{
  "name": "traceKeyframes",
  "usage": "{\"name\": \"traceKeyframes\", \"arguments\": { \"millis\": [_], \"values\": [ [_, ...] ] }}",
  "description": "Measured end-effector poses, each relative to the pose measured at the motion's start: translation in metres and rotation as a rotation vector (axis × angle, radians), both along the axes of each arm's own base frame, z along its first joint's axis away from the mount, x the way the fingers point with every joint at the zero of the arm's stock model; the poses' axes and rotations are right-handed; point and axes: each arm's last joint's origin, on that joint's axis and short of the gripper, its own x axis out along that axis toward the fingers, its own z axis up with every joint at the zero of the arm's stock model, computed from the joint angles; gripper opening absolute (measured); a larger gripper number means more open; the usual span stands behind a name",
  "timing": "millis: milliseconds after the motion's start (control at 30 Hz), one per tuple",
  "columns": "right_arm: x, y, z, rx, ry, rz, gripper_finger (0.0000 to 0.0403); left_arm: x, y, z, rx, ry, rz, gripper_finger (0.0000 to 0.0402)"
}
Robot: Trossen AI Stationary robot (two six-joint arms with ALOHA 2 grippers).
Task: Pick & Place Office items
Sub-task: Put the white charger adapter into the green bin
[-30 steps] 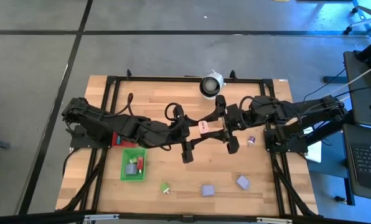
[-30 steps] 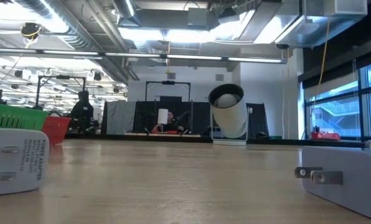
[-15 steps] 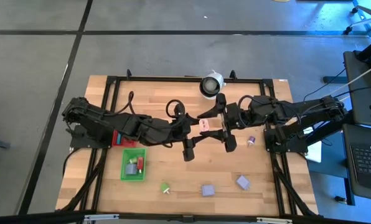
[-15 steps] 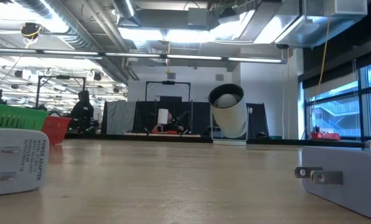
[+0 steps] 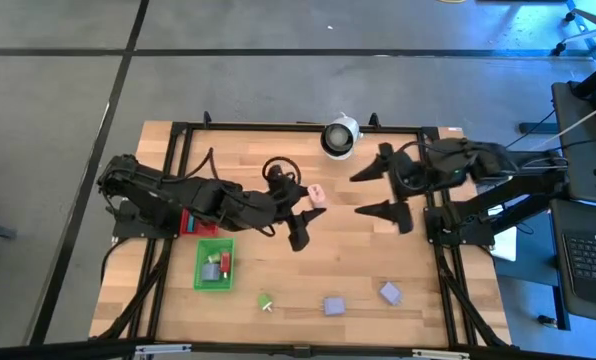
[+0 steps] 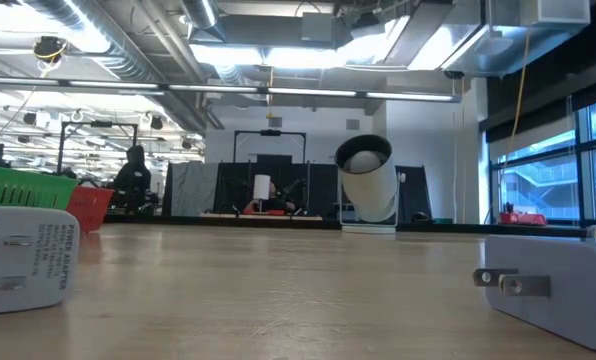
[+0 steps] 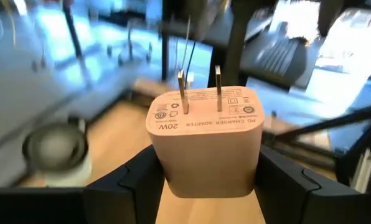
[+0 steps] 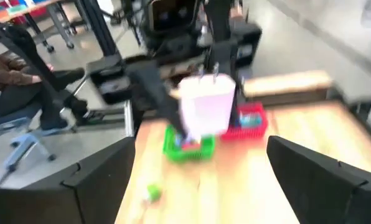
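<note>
A pale pink charger adapter (image 7: 204, 140) with two metal prongs hangs above the table's middle, and my left gripper (image 5: 306, 205) is shut on it. The same adapter (image 5: 316, 192) shows in the high view. My right gripper (image 5: 376, 192) stands open to its right, apart from it, with nothing between its fingers; its wrist view looks at the adapter (image 8: 207, 107). On the table lie a green pin (image 5: 265, 301) and two lavender blocks (image 5: 333, 305) (image 5: 390, 292). A green tray (image 5: 214, 263) holds a few small pieces. My left gripper pinches the adapter's two opposite side faces (image 7: 159, 168) between its two fingers, at the end away from the prongs. The fingers come nearly level from the table's left. The adapter is lifted clear of the table, its prongs (image 7: 218, 87) pointing up.
A red tray (image 5: 189, 222) lies partly under my left arm. A white round black-centred object (image 5: 338, 135) stands at the far edge. The low view shows white plug adapters (image 6: 23, 255) (image 6: 553, 280) near the camera. Bare wood lies between the near items and the arms.
My right gripper has opened, let go of the pink adapter, and drawn back toward the table's right edge. My left gripper keeps the adapter and has rolled its wrist; the adapter has shifted slightly toward the table's left.
</note>
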Motion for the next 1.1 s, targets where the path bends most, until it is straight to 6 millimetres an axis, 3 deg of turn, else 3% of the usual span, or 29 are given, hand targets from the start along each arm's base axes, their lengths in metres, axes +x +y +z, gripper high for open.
{"name": "traceKeyframes", "arguments": {
  "millis": [167,433,733,900,1100],
  "values": [
    [-0.016,0.002,-0.003,0.061,0.112,0.002,0.0362,-0.014,0.001,-0.026,-0.193,0.232,0.026,0.0202],
    [-0.018,0.009,-0.016,0.011,0.225,-0.054,0.0354,-0.063,-0.019,-0.058,-0.462,0.682,0.183,0.0202],
    [-0.009,0.018,-0.025,-0.047,0.27,-0.079,0.0354,-0.098,-0.057,-0.071,-0.556,0.85,0.259,0.0203],
    [-0.003,0.02,-0.03,-0.077,0.301,-0.071,0.0354,-0.112,-0.068,-0.113,-0.565,1.007,0.348,0.0203],
    [0.004,0.022,-0.035,-0.091,0.322,-0.07,0.0355,-0.12,-0.062,-0.163,-0.622,1.174,0.439,0.0203]
  ]
}}
